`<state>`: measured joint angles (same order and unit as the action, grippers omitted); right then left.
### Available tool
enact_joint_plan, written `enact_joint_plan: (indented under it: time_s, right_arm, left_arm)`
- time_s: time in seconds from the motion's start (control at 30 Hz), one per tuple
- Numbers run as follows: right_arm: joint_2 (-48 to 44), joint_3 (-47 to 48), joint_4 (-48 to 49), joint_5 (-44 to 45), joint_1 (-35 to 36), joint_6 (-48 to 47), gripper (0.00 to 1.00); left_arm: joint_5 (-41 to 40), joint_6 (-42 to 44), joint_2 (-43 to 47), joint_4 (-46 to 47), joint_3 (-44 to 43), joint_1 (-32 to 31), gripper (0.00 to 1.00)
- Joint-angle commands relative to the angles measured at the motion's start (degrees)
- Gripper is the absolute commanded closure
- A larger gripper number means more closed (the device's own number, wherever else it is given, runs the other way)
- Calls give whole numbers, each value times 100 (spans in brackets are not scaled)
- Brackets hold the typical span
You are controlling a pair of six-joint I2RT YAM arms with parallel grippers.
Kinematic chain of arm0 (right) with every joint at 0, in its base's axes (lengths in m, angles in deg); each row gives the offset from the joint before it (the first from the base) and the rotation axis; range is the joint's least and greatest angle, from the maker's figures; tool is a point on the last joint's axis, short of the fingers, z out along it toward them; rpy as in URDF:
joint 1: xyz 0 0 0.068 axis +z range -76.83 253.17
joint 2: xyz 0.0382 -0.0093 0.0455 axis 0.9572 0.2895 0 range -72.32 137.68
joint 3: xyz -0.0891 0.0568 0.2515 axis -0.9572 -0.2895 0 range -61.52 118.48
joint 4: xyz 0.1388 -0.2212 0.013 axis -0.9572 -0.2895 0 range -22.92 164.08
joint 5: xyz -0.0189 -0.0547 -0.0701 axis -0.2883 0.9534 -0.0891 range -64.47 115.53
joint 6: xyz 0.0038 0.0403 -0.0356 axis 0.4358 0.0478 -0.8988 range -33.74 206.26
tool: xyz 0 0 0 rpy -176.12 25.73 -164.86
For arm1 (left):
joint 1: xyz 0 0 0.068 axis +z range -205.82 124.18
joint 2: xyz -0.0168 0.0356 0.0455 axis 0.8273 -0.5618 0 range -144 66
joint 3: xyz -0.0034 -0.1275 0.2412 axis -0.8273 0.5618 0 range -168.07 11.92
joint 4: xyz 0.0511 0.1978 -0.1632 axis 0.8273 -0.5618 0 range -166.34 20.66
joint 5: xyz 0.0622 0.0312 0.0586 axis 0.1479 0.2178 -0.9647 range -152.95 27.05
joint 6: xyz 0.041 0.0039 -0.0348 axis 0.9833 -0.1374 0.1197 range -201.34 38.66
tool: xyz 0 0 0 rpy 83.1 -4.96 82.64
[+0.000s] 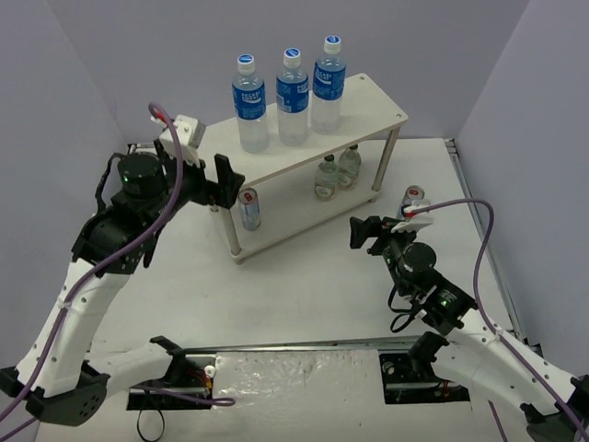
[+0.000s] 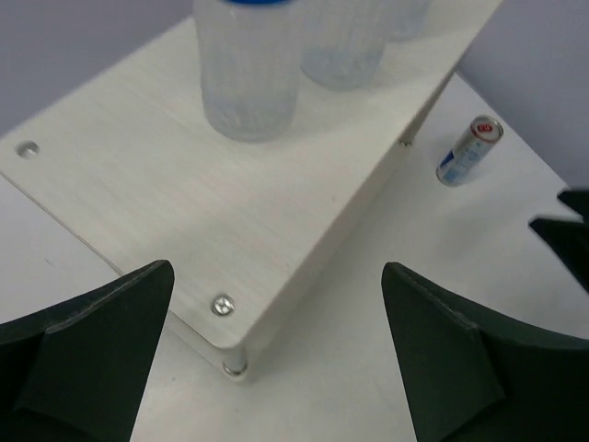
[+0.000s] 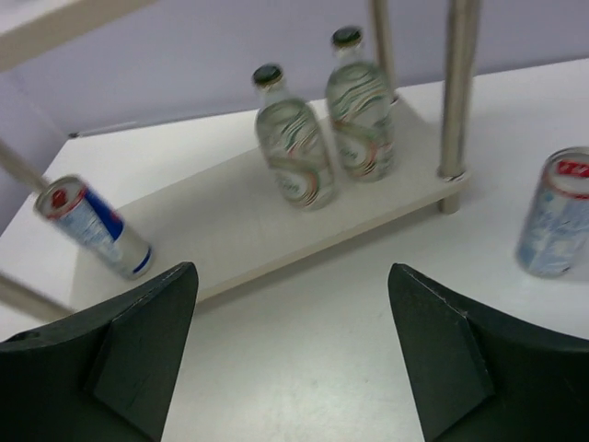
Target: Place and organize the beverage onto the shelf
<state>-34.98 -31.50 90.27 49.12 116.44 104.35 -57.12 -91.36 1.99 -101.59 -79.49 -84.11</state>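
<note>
Seven drinks counted: the beverage stands six on the shelf (image 1: 373,103) and one off it, on the worktop (image 1: 304,285).
Left hand (image 2: 276,285): spread wide and holding nothing. It hovers over the near left corner of the upper board.
Shelf can (image 1: 249,208): upright at the left end of the lower board, just beside the front leg.
Tall bottles (image 1: 293,92): three in a row on the upper board, upright and close together.
Small bottles (image 3: 294,152): two side by side on the lower board, toward its right end, upright.
Right hand (image 3: 293,285): spread and empty, well above the worktop. It faces the lower board.
Loose can (image 1: 414,200): upright on the worktop, just outside the shelf's right front leg and to the right of the right hand. Judged the one item left to place.
Risk, pick-up: the can is slim. A finger arriving off-centre would likely tip it, and it could then roll away.
Risk, placing: the lower tier is hemmed in by the leg and the upper board. A careless entry could strike the small bottles.
Risk, left side: a sideways swing of the left hand could jolt the board and topple the nearest tall bottle.
</note>
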Motion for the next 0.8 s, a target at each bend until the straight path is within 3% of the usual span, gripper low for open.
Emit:
enact_joint_plan:
  time_s: [0.0, 0.13, 0.33, 0.43, 0.77]
  right_arm:
    - [545, 785, -316, 866, -405, -472, 20]
    - [1396, 1225, -642, -90, -1608, -508, 19]
    - [1679, 1243, -731, -1461, -3636, -447, 18]
    - [1995, 1261, -661, -2252, -4289, -341, 18]
    - [2918, 954, 524, -2737, -4643, -376, 18]
  left_arm:
    - [-186, -448, 300, -20, 737, -369, 6]
    - [-371, -755, 898, 534, 1783, -984, 6]
    - [-969, -975, 1487, 737, 2707, -1960, 6]
    - [-1021, -1019, 1812, 958, 3217, -2198, 6]
    - [-1181, -1098, 2542, 1080, 3876, -2233, 6]
